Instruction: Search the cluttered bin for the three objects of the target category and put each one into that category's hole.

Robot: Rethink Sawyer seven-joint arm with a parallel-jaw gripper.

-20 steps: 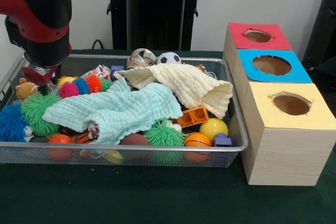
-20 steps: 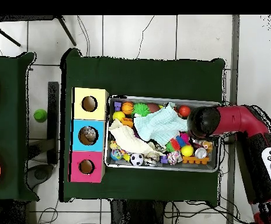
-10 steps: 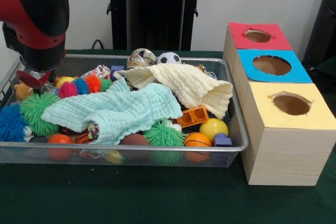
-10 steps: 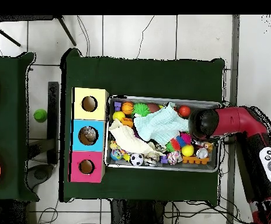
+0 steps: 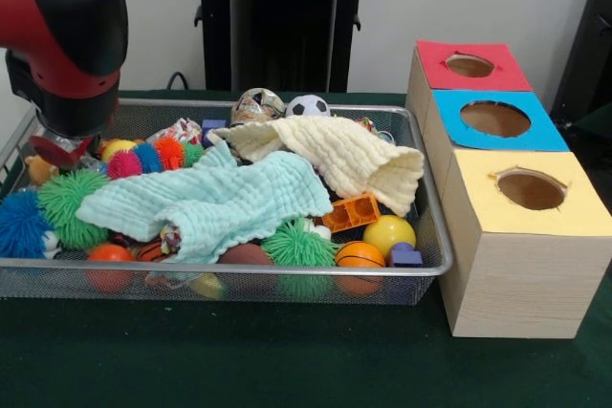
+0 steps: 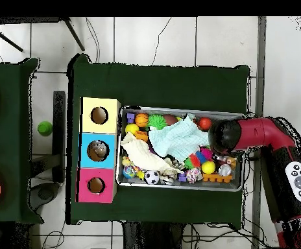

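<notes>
Gripper [image 5: 59, 147] low at bin's left end, tucked under the red and black arm [image 5: 65, 35]; fingers mostly hidden behind the wrist, so cannot tell whether spread or closed, nor whether anything is held; sits just above a small plush toy [image 5: 40, 170] by the left wall. Bin [image 5: 287, 279] packed: blue spiky ball [image 5: 19, 224] and green spiky ball [image 5: 67, 205] at the left; orange ball [image 5: 108, 255] at the front rim; mint cloth [image 5: 210, 200] draped over the middle; cream cloth [image 5: 349, 155] further right, partly over it; soccer ball [image 5: 307, 105] at the back; orange brick [image 5: 351, 211], yellow ball [image 5: 388, 233] and basketball [image 5: 360, 255] toward the front right corner. Boxes just right of the bin, touching in a row: red [image 5: 469, 66], blue [image 5: 495, 119], yellow [image 5: 531, 190], each with a round hole on top. Target category not readable from the pictures; candidates plainly in the bin, some likely buried under the cloths. Blue hole shows an item inside from overhead, red and yellow holes look empty; judged early in the task, search under way, no delivery confirmed, all three placements apparently left.
</notes>
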